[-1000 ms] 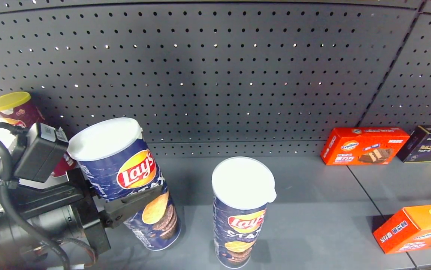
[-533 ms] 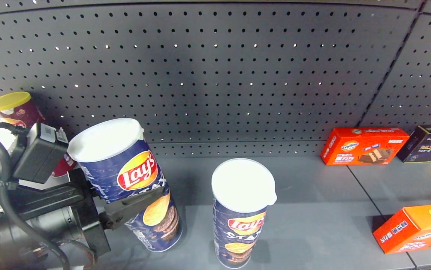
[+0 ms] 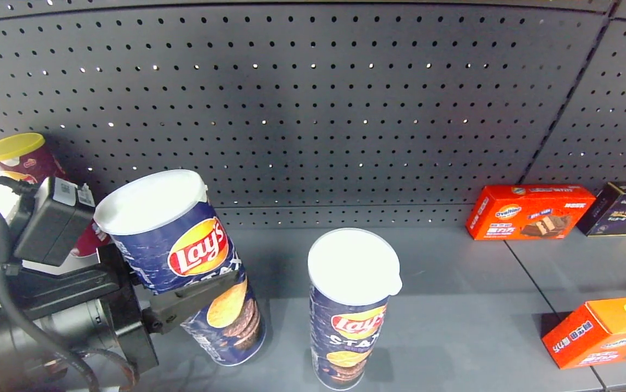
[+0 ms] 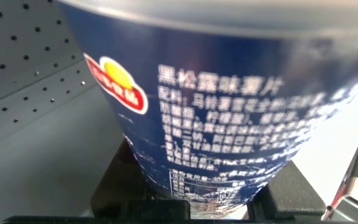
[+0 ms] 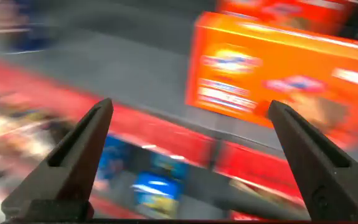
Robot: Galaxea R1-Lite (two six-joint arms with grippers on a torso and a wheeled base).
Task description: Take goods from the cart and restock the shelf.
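Chip can (image 3: 193,245) slightly leftward in left hand (image 3: 179,277)

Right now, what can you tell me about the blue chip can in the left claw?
The held can is a tall dark blue tube with a white plastic lid, a red-and-yellow logo and pictured chips. Closed, it tilts, top toward the robot's left. The left claw clamps its lower middle. Its base is at the grey shelf; contact there is unclear. An upright twin can stands apart.
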